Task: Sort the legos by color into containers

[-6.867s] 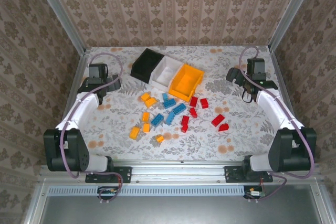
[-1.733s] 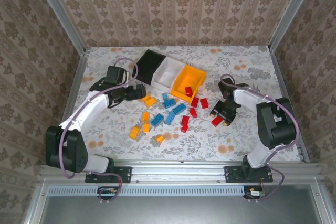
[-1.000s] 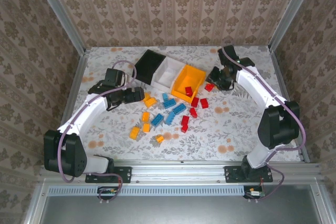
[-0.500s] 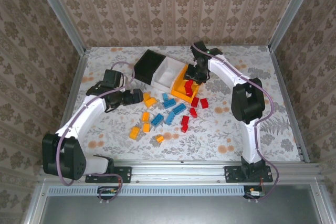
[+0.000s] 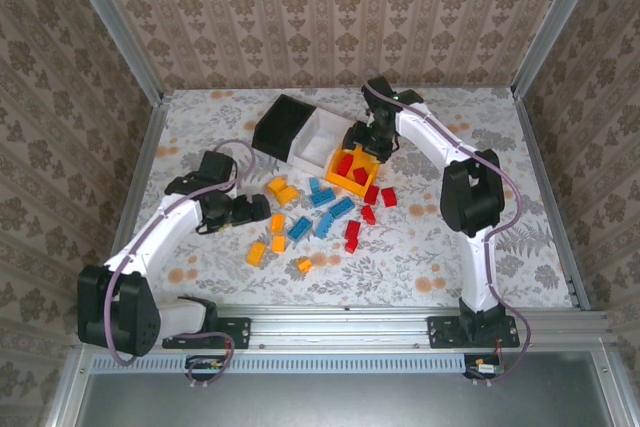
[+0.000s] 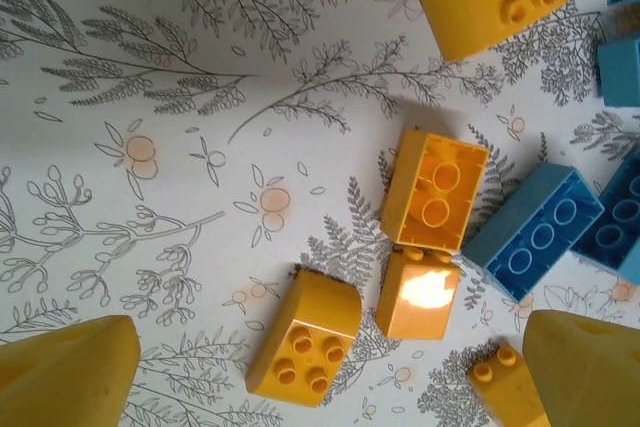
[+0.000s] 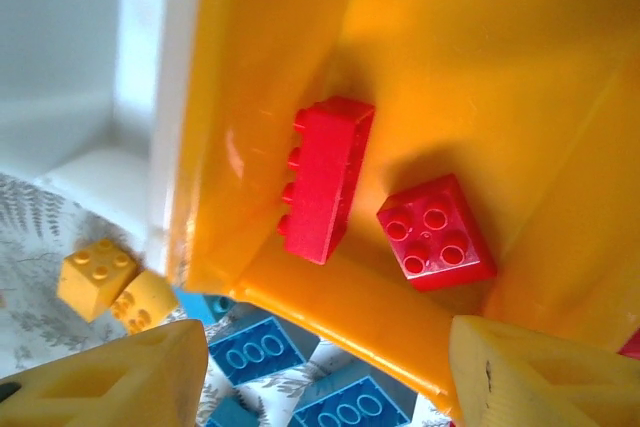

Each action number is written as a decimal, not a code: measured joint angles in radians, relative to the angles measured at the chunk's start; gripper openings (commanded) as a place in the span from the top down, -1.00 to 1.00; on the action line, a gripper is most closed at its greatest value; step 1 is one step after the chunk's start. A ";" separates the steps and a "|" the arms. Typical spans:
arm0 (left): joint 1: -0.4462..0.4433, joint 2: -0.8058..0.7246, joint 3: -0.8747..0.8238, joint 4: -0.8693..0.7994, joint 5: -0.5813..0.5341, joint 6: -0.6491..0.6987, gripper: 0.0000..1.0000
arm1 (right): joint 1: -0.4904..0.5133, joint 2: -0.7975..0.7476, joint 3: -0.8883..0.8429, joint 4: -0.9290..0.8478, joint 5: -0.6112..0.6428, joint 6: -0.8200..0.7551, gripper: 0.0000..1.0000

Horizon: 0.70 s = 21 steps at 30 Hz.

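Three bins sit joined in a slanted row at the far side of the table (image 5: 450, 247): the black bin (image 5: 278, 122), the white bin (image 5: 318, 132) and the orange-yellow bin (image 7: 450, 67). Two red bricks lie inside the orange-yellow one. The long red brick (image 7: 325, 179) is on its side, its bumps point at the white bin, and its long way runs along that wall. The square red brick (image 7: 435, 232) sits just beside it, bumps up. The right claw (image 7: 325, 382) hangs over this bin, spread apart and pinching nothing. On the table near the bins lie five more red bricks (image 5: 368, 214), five blue bricks (image 5: 322, 198) and six yellow bricks (image 5: 277, 220). The left claw (image 6: 325, 372) is low over the yellow ones, spread wide with nothing in it. One yellow brick (image 6: 435, 187) is upside down, hollow side up, its long way pointing away from the claw. Its neighbour (image 6: 420, 292) shines too much to make out. Another (image 6: 500, 377) is half hidden by a fingertip (image 6: 585, 367), and some blue ones are cut off at the edge
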 measured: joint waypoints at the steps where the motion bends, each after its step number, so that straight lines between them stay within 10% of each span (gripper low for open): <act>1: -0.027 0.001 0.000 -0.008 -0.019 -0.014 -0.93 | 0.000 -0.046 -0.064 0.035 -0.005 0.006 -0.33; 6: -0.182 0.027 -0.041 -0.045 -0.031 -0.071 -0.71 | 0.000 -0.251 -0.290 0.050 -0.018 0.033 -0.33; 21: -0.193 0.124 -0.103 -0.053 -0.062 -0.119 -0.37 | -0.005 -0.480 -0.680 0.117 -0.018 0.074 -0.31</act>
